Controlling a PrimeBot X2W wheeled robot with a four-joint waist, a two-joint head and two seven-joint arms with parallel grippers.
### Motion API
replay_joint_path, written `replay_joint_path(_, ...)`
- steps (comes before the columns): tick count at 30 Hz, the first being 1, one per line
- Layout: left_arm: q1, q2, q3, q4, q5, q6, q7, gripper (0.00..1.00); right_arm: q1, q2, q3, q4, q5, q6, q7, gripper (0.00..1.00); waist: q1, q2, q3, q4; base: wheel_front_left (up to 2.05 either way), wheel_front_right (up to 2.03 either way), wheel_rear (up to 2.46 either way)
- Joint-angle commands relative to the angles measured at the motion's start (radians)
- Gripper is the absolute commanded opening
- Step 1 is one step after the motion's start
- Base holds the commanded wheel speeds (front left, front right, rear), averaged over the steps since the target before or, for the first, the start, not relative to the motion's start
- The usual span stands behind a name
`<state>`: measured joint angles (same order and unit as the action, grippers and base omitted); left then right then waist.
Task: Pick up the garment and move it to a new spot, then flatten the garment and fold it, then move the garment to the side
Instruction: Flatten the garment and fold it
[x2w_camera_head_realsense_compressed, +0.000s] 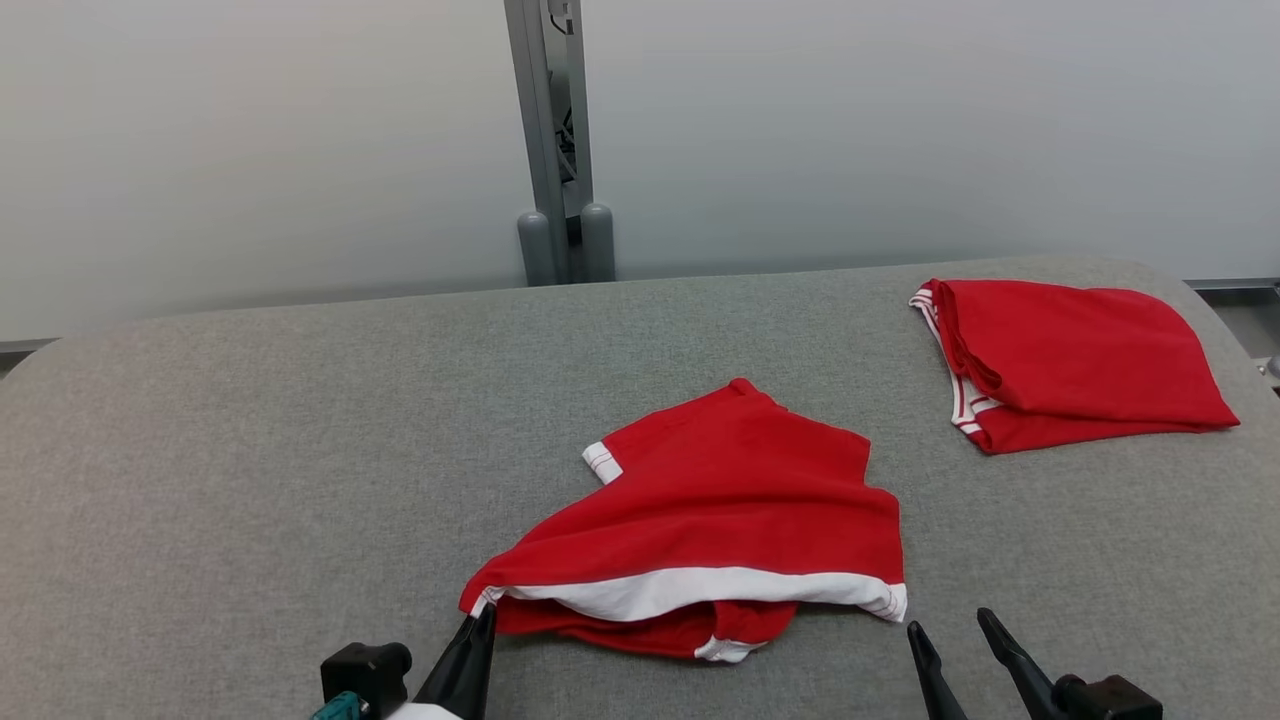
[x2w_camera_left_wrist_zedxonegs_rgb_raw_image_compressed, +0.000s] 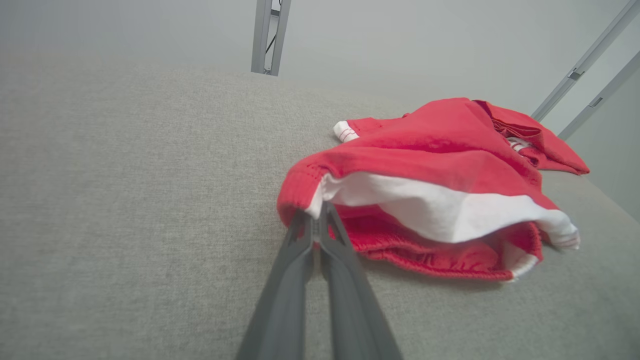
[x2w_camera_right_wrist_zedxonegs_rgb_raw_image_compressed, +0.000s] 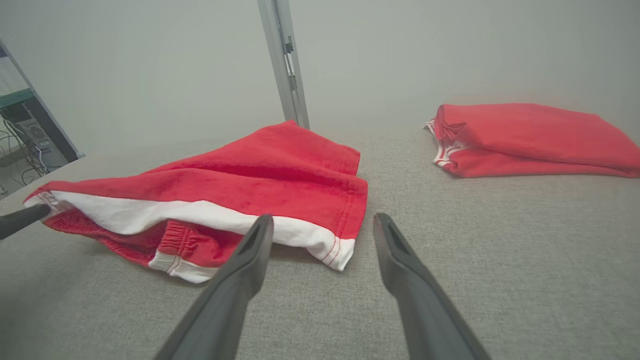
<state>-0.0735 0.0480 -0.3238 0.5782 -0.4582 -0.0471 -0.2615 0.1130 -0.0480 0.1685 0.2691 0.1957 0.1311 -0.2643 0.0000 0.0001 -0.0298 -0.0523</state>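
Observation:
A red garment (x2w_camera_head_realsense_compressed: 720, 500) with a white band lies crumpled in the middle of the grey padded table (x2w_camera_head_realsense_compressed: 250, 450). My left gripper (x2w_camera_head_realsense_compressed: 483, 612) is shut on the garment's near-left corner, where red meets white; the left wrist view shows the garment (x2w_camera_left_wrist_zedxonegs_rgb_raw_image_compressed: 425, 170) with that corner pinched between the tips of my left gripper (x2w_camera_left_wrist_zedxonegs_rgb_raw_image_compressed: 317, 212). My right gripper (x2w_camera_head_realsense_compressed: 950, 625) stands open just off the garment's near-right corner, apart from the cloth. In the right wrist view my right gripper (x2w_camera_right_wrist_zedxonegs_rgb_raw_image_compressed: 322, 225) has the garment (x2w_camera_right_wrist_zedxonegs_rgb_raw_image_compressed: 240, 180) with its white-hemmed corner just ahead of the open fingers.
A second red garment (x2w_camera_head_realsense_compressed: 1070, 360) lies folded at the table's far right, seen also as a folded red garment (x2w_camera_right_wrist_zedxonegs_rgb_raw_image_compressed: 530, 137) from the right wrist. A grey metal post (x2w_camera_head_realsense_compressed: 555, 150) rises behind the table's far edge against a pale wall.

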Motion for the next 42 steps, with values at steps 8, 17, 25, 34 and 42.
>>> replay_joint_path(8, -0.025, 0.007, 0.011, 0.011, 0.037, -0.034, -0.004, 0.00, -0.119, -0.006, 0.014, 0.199, 0.128, -0.001, -0.001, 1.00, 0.0000, -0.0001, 0.017, 0.023, 0.00, 0.00, 0.00)
replay_joint_path(17, -0.041, 0.006, 0.024, -0.010, 0.069, -0.042, -0.004, 0.00, -0.202, -0.006, 0.038, 0.342, 0.178, -0.001, -0.001, 1.00, 0.0000, -0.0001, 0.028, 0.060, 0.00, 0.00, 0.00)
replay_joint_path(25, -0.050, 0.011, 0.022, -0.013, 0.088, -0.051, -0.004, 0.00, -0.229, -0.006, 0.065, 0.404, 0.214, -0.001, -0.001, 0.91, 0.0000, -0.0001, 0.044, 0.080, 0.00, 0.00, 0.00)
replay_joint_path(34, -0.066, 0.016, 0.028, -0.011, 0.100, -0.057, -0.004, 0.00, -0.269, -0.006, 0.095, 0.451, 0.229, -0.001, -0.001, 0.00, 0.0000, -0.0001, 0.063, 0.084, 0.00, 0.00, 0.00)
replay_joint_path(42, -0.077, 0.048, -0.004, -0.024, 0.124, -0.072, -0.004, 0.00, -0.255, -0.006, 0.018, 0.364, 0.165, -0.001, -0.001, 0.00, 0.0000, -0.0001, 0.045, 0.090, 0.00, 0.00, 0.00)
